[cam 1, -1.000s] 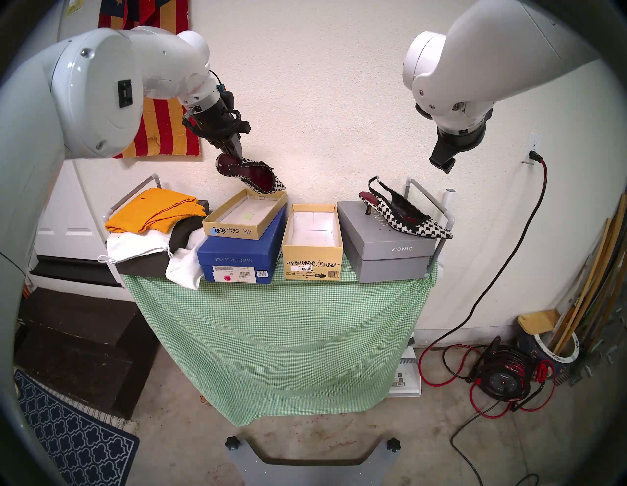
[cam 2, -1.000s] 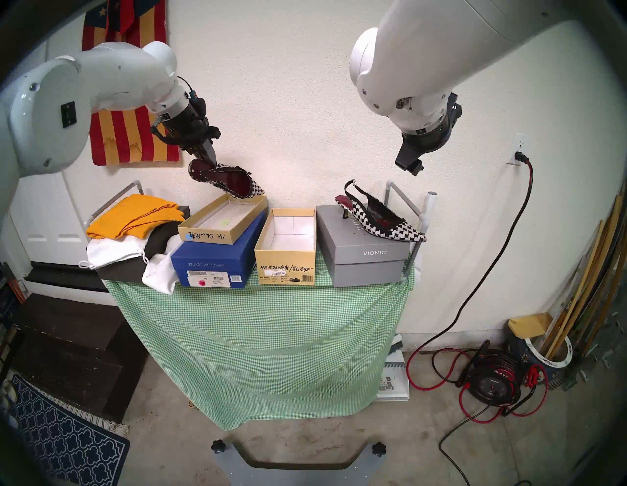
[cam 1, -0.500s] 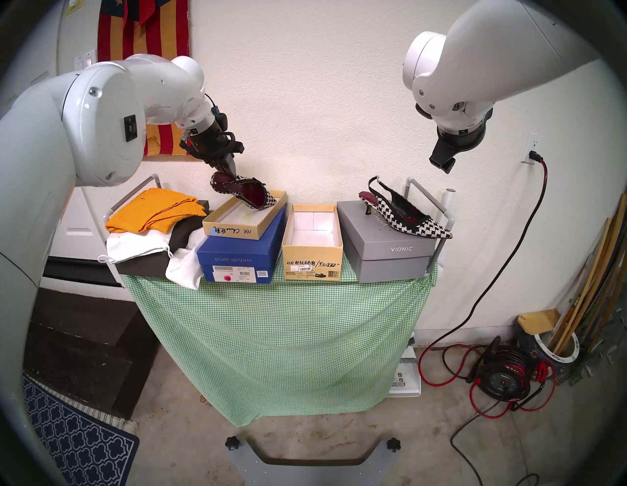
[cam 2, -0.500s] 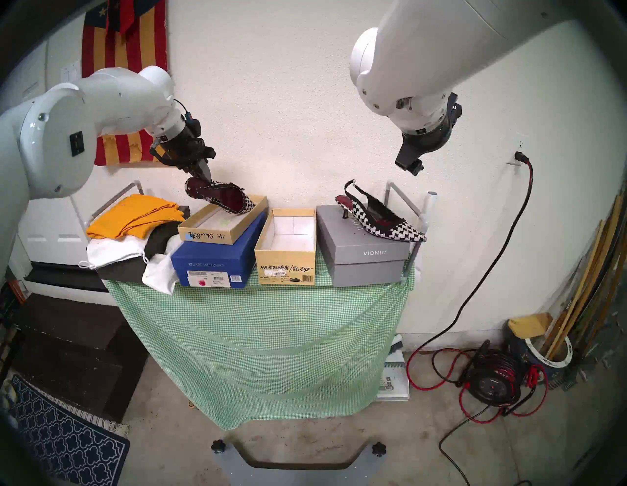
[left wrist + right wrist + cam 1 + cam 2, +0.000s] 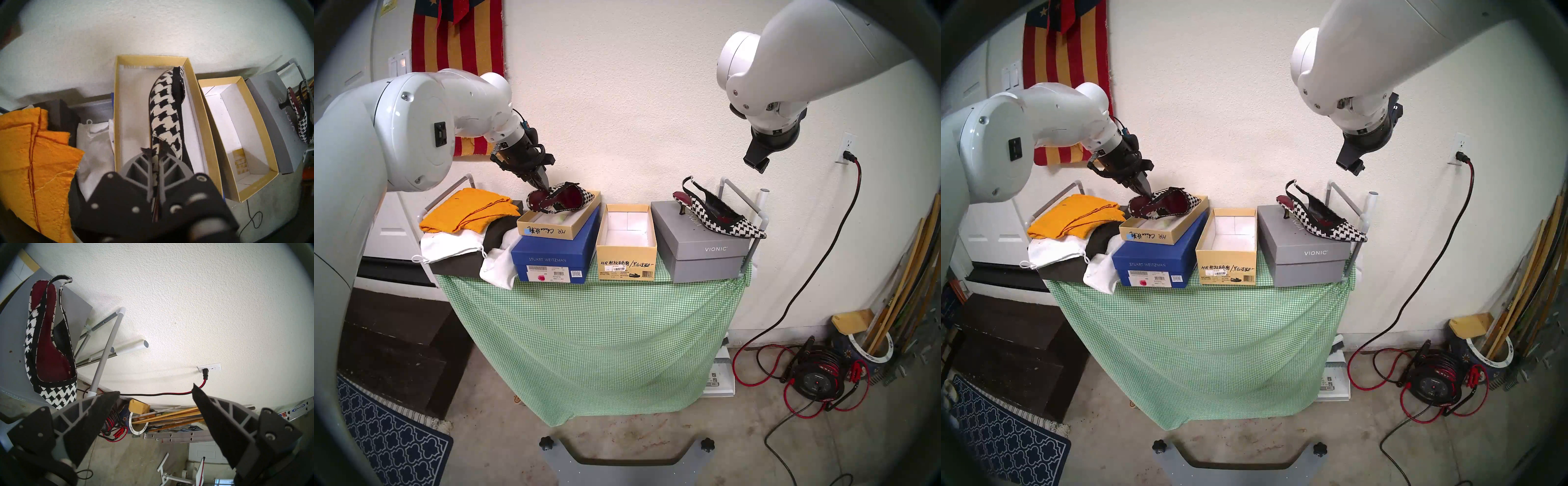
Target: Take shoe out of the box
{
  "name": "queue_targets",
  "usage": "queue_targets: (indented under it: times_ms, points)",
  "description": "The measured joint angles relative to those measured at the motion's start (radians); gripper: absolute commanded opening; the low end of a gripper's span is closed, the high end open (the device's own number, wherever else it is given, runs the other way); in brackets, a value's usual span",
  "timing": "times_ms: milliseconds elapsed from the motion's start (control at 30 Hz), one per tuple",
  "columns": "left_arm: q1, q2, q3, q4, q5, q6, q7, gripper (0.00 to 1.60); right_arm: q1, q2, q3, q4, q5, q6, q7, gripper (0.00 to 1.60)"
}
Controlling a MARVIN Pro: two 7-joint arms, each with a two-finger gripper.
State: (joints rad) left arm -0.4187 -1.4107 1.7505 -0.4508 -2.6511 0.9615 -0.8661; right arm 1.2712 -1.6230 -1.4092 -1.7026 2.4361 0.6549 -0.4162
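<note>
My left gripper [image 5: 542, 186] is shut on the heel end of a black-and-white houndstooth shoe [image 5: 565, 198] with a dark red lining. The shoe lies tilted on its side, its toe down inside the shallow tan tray [image 5: 548, 232] on the blue box [image 5: 551, 258]. The left wrist view shows the gripper [image 5: 155, 151], the shoe [image 5: 164, 105] and the tray [image 5: 116, 101]. The deep tan box [image 5: 626, 261] stands in the middle, white inside and empty. A second matching shoe [image 5: 724, 220] stands on the grey Vionic box [image 5: 704, 258]. My right gripper [image 5: 755, 163] hangs open and empty above it.
An orange cloth [image 5: 470, 208] and white bags [image 5: 449, 247] lie left of the blue box. A green checked cloth [image 5: 592, 322] drapes the table. Grey rails [image 5: 731, 186] stand at both table ends. The wall is right behind the boxes.
My left gripper has come down and a little left with the shoe, from above the tray to toe-down inside it, and the shoe has tipped flatter. The right arm has not moved.
</note>
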Motion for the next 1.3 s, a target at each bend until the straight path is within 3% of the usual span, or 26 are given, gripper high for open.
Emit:
queue_targets:
  times_ms: [67, 233, 267, 433, 467, 533, 567, 633, 667, 1033, 1300]
  points:
    - [-0.005, 0.002, -0.002, -0.009, -0.003, 0.000, 0.000, 0.29, 0.000, 0.000, 0.000, 0.000, 0.000, 0.000, 0.000, 1.60]
    - [-0.012, 0.002, -0.004, -0.015, -0.005, 0.000, 0.000, 0.31, 0.000, 0.000, 0.000, 0.000, 0.000, 0.000, 0.000, 1.60]
    - [-0.039, 0.002, -0.009, -0.025, -0.008, 0.000, 0.000, 0.73, 0.000, 0.000, 0.000, 0.000, 0.000, 0.000, -0.001, 1.60]
    - [-0.039, 0.002, -0.009, -0.025, -0.008, 0.000, 0.000, 0.73, 0.000, 0.000, 0.000, 0.000, 0.000, 0.000, -0.001, 1.60]
    - [-0.045, 0.002, -0.010, -0.025, -0.008, 0.000, 0.000, 1.24, 0.000, 0.000, 0.000, 0.000, 0.000, 0.000, -0.001, 1.60]
    - [-0.045, 0.002, -0.010, -0.025, -0.008, 0.000, 0.000, 1.24, 0.000, 0.000, 0.000, 0.000, 0.000, 0.000, -0.001, 1.60]
    - [-0.050, 0.001, -0.011, -0.025, -0.008, 0.000, 0.000, 1.46, 0.000, 0.000, 0.000, 0.000, 0.000, 0.000, -0.001, 1.60]
    - [-0.060, -0.001, -0.013, -0.025, -0.008, 0.000, 0.000, 1.50, 0.000, 0.000, 0.000, 0.000, 0.001, 0.000, -0.001, 1.60]
    - [-0.064, -0.002, -0.014, -0.025, -0.008, 0.000, 0.000, 1.60, 0.000, 0.000, 0.000, 0.000, 0.001, 0.000, -0.001, 1.60]
    - [-0.092, -0.007, -0.028, -0.058, -0.009, 0.000, 0.000, 1.60, 0.000, 0.000, 0.000, 0.000, 0.001, 0.000, -0.001, 1.60]
    - [-0.149, -0.008, -0.061, -0.007, -0.030, 0.000, 0.000, 1.60, 0.000, 0.001, 0.000, 0.000, 0.001, 0.000, -0.002, 1.60]
